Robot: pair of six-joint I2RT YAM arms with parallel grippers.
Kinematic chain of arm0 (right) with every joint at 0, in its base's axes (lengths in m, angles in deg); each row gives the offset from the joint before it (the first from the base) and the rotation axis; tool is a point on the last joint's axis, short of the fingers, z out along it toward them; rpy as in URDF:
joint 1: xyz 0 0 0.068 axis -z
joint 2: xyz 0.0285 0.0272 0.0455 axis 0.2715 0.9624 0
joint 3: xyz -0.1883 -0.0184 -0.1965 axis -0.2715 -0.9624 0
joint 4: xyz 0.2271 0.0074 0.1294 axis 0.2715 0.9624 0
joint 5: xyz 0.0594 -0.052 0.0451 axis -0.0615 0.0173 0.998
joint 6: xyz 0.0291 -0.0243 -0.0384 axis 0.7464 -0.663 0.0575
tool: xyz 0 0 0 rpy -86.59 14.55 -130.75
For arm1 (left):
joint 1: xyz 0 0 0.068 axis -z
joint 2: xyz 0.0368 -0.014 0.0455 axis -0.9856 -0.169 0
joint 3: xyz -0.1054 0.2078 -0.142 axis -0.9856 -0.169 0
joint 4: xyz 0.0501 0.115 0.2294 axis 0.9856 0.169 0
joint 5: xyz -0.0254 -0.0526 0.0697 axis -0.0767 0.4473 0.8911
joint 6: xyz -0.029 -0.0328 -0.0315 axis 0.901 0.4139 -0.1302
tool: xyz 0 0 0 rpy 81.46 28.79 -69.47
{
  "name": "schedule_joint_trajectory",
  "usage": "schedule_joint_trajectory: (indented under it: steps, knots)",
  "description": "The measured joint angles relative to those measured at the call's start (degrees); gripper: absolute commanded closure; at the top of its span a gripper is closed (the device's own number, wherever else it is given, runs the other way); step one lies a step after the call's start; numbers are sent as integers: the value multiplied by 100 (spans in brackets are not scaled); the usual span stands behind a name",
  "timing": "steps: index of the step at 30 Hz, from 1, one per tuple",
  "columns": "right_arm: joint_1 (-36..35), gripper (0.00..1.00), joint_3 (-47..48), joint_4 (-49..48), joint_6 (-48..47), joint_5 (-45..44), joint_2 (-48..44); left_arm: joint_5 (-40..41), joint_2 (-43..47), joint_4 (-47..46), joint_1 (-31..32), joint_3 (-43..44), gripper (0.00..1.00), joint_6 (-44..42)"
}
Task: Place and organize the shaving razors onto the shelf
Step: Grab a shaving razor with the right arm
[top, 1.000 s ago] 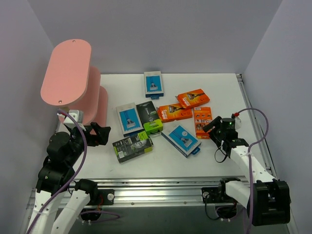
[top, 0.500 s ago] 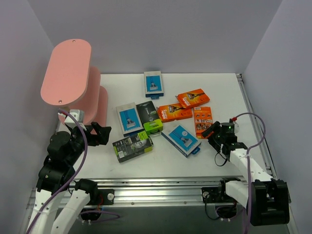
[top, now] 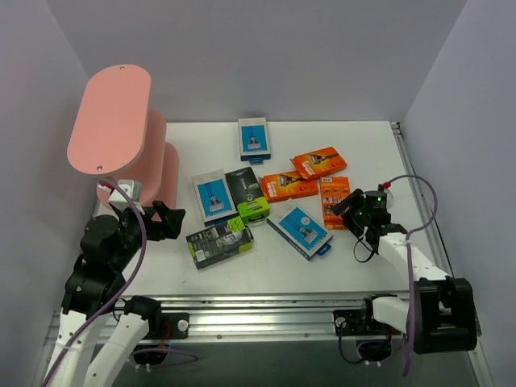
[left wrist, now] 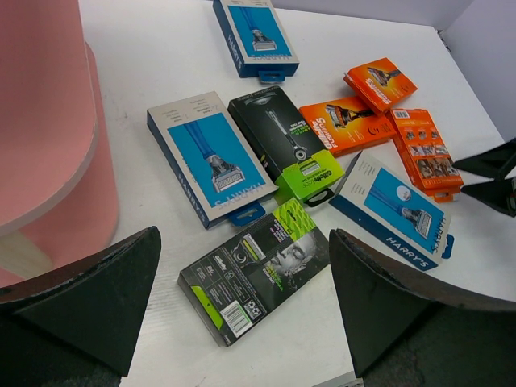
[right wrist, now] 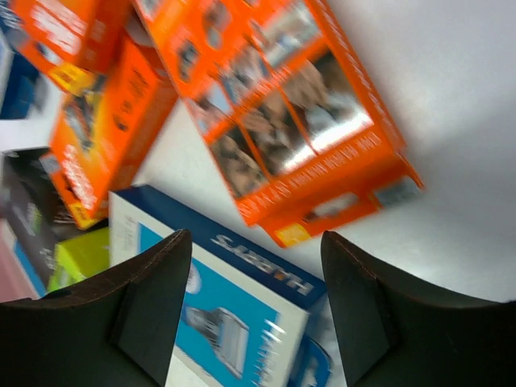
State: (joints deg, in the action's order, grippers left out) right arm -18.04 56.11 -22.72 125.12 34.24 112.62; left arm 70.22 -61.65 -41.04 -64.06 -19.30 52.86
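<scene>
The right claw (top: 348, 210) hangs low over the table (top: 363, 149), jaws partly apart and holding nothing, its tips at the near end of an orange pack (top: 334, 201). The wrist view is blurred, so whether they touch the pack cannot be told. Just left of it a blue pack (top: 299, 232) lies at an angle. A second orange pack (top: 288, 186) and a third orange pack (top: 319, 162) sit just beyond, close together.

Across the table the left claw (left wrist: 242, 242) hovers with jaws spread wide and empty. It faces a black-and-green pack (top: 218, 242). Behind that lie a second blue pack (top: 213, 195) and a second black-and-green pack (top: 246, 193), side by side. A third blue pack (top: 254, 139) lies alone near the far edge. All eight packs lie on the table. The pink shelf (top: 109, 121) stands at the left, beside the left arm.
</scene>
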Motion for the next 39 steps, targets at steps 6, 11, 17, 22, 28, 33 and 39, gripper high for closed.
schedule_joint_trajectory:
  steps: [6,11,17,22,28,33,39]
  knots:
    - [-146,36,1394,-68,-461,-24,850,-17,-22,0,2,0,6,7]
    - [-844,35,2940,343,-1434,-599,1853,-20,-20,0,26,0,6,9]
    - [-1582,31,4747,1027,-2492,-1386,3038,-17,-20,0,28,0,6,11]
    - [-1954,31,6070,1572,-3189,-2253,4183,-17,-17,2,66,-2,6,20]
    - [-2197,31,6926,2142,-3751,-3036,5195,-15,26,2,98,-4,6,48]
    - [-2310,31,7379,2463,-4124,-3453,5598,-13,70,0,127,-11,6,52]
    - [-2448,30,7683,2638,-4444,-3901,5766,-11,107,0,177,-20,6,52]
